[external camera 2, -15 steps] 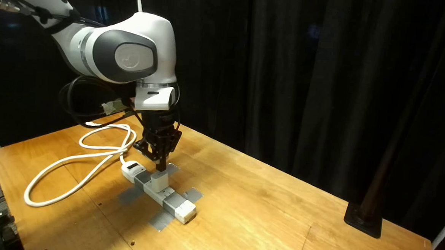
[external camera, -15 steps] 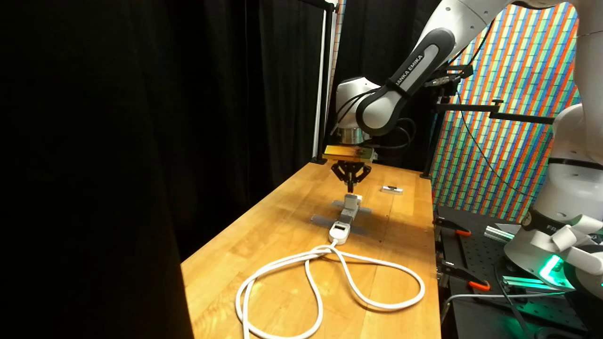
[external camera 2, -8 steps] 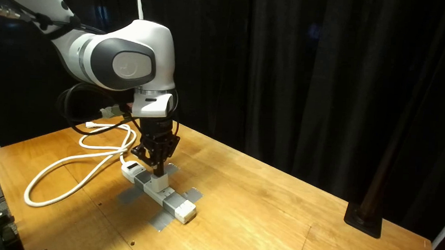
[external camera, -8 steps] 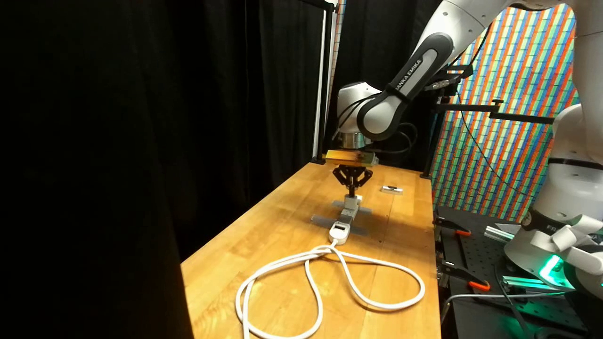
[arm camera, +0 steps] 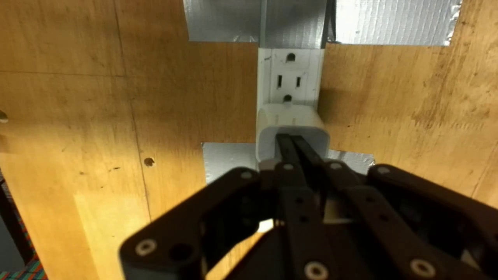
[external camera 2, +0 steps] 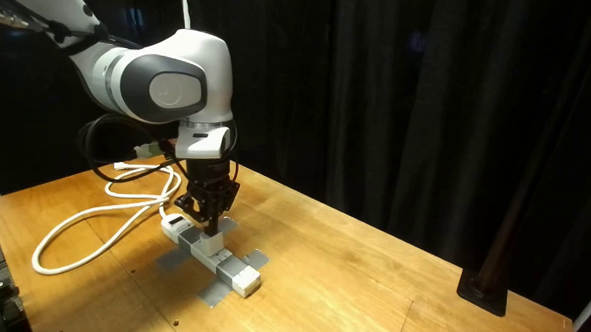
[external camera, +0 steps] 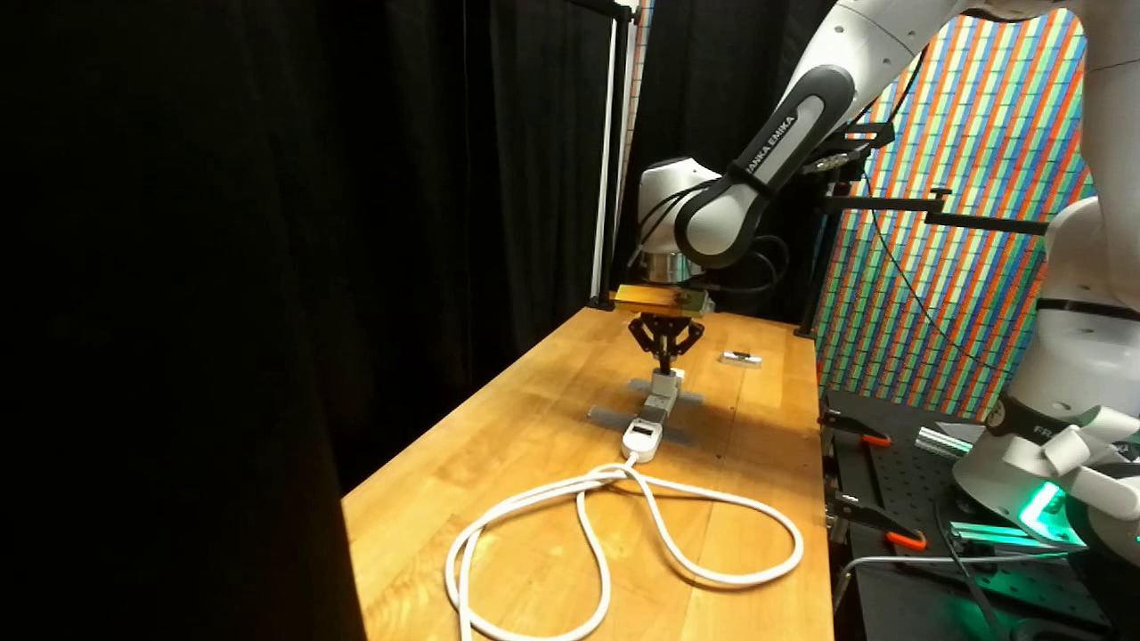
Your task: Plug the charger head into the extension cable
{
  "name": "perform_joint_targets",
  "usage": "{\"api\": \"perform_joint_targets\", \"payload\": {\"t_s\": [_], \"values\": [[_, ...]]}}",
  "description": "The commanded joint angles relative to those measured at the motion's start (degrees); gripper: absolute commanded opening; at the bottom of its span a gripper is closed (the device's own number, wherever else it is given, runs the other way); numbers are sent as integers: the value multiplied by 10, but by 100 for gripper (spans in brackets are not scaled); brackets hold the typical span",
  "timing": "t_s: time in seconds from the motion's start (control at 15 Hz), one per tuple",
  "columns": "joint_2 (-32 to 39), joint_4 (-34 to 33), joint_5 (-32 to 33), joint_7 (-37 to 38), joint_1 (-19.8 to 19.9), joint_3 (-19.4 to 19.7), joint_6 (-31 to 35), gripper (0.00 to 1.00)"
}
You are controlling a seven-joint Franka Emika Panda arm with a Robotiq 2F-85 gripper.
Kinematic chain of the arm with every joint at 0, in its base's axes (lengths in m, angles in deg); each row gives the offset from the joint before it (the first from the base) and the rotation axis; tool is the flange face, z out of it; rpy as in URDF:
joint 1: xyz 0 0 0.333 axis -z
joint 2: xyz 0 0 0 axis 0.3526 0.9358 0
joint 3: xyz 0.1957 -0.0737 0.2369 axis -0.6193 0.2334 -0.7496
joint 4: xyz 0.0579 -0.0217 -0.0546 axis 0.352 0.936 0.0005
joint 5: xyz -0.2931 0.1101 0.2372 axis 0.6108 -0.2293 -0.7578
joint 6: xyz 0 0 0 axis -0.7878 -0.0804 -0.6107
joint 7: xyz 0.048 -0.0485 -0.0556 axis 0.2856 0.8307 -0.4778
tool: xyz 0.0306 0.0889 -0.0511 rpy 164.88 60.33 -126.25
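In an exterior view: gripper (external camera: 665,368) points straight down, clenched, tips on top of the charger head (external camera: 663,384). Charger head stands upright on the socket bar (external camera: 655,412) of the extension cable (external camera: 730,580); cord lies in big loops on the wooden table (external camera: 525,427). Small pale-and-dark scrap (external camera: 741,360) on the table, apart from the bar. Orange-tipped clamps (external camera: 907,539) at table edge.

In an exterior view: charger head (external camera 2: 212,244) sits on the bar between two bands of grey tape (external camera 2: 232,268), gripper (external camera 2: 211,232) directly above, touching. Tape runs over the bar onto the table. Black curtain (external camera 2: 389,115) behind, dark post base (external camera 2: 483,293) on the table at frame right.

Wrist view: fingers (arm camera: 287,147) pressed side by side, not around the charger head; tips at its top face. Outlet slots (arm camera: 279,81) visible just beside it. Prongs hidden, can't tell how deep it's seated.
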Motion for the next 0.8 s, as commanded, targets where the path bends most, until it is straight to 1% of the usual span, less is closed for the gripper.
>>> {"api": "perform_joint_targets", "payload": {"t_s": [0.0, 0.47, 0.53, 0.6, 0.73], "values": [[32, 10, -6, 13, -10, 9, 39, 8], [39, 20, -8, 18, -10, 8, 49, 8], [33, 21, -8, 14, -9, 7, 46, 11], [18, 24, 3, 19, -12, 12, 42, 33], [-12, 31, 25, 26, -18, 23, 28, 37]]}}
